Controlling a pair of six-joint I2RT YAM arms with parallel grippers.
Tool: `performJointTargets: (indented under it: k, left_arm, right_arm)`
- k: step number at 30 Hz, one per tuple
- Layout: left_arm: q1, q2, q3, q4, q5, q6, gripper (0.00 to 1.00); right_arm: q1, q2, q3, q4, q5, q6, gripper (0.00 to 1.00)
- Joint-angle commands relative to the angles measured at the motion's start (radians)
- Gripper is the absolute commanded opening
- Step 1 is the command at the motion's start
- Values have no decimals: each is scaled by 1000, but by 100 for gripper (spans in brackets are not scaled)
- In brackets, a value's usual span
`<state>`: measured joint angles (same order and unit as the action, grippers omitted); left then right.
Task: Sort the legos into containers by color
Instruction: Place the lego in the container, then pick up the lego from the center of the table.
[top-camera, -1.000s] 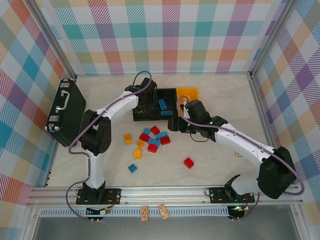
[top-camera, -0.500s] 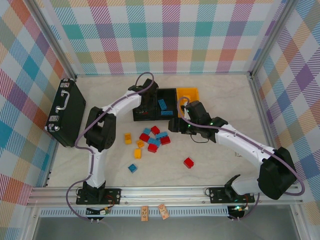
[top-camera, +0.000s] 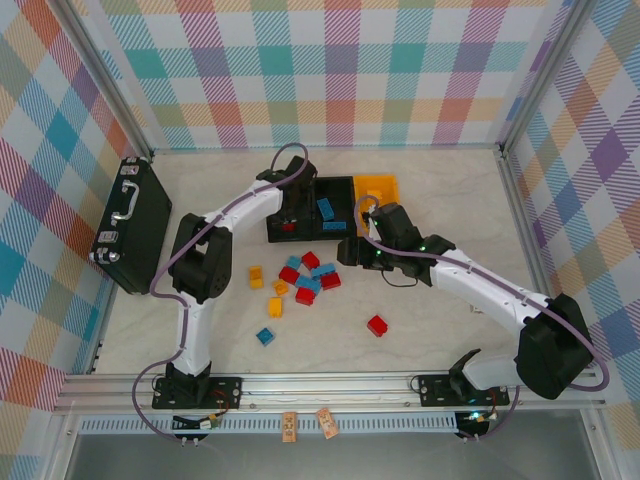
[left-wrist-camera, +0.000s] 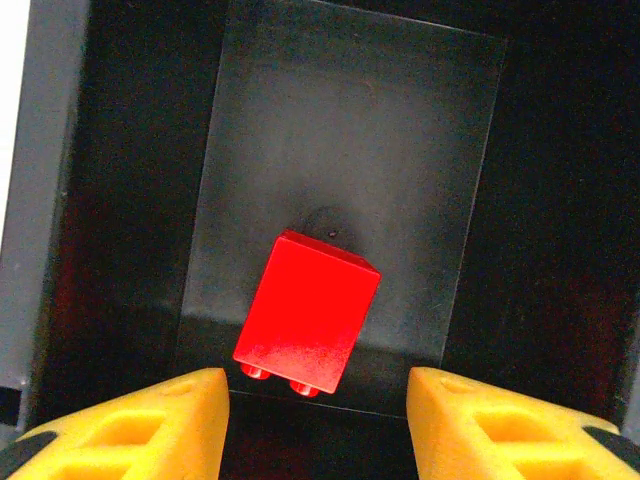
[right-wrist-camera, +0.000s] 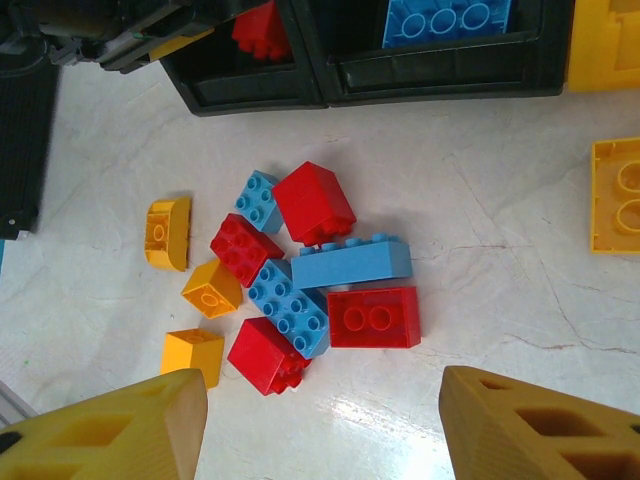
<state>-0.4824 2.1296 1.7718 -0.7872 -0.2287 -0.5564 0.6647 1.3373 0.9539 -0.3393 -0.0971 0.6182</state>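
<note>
Left pincer (left-wrist-camera: 316, 428) seemingly parted; one lego (left-wrist-camera: 307, 312)

Both arms (top-camera: 240, 205) show white links, black joints, lilac cables and yellow-orange fingers (left-wrist-camera: 150, 420).

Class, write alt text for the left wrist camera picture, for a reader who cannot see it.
A small red studded plastic brick lies on the floor of a black plastic bin, seen from above. The left gripper holds nothing, its yellow-orange fingers apart at the bottom edge.
</note>
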Motion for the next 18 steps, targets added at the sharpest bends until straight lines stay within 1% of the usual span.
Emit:
performJointTargets:
  k: [1,10,18]
  left_arm:
    - [4,-86,3,-13,2,9,50]
    - [-6,-236,-120,23,72,29,52]
    - [-40,-363,-252,37,126,57,53]
  right_arm:
    - [-4,-34,-20,-3,7,12,63]
    - [-4,-66,-26,-56,32,8,64]
    - [-4,-115,-73,-113,50,26,65]
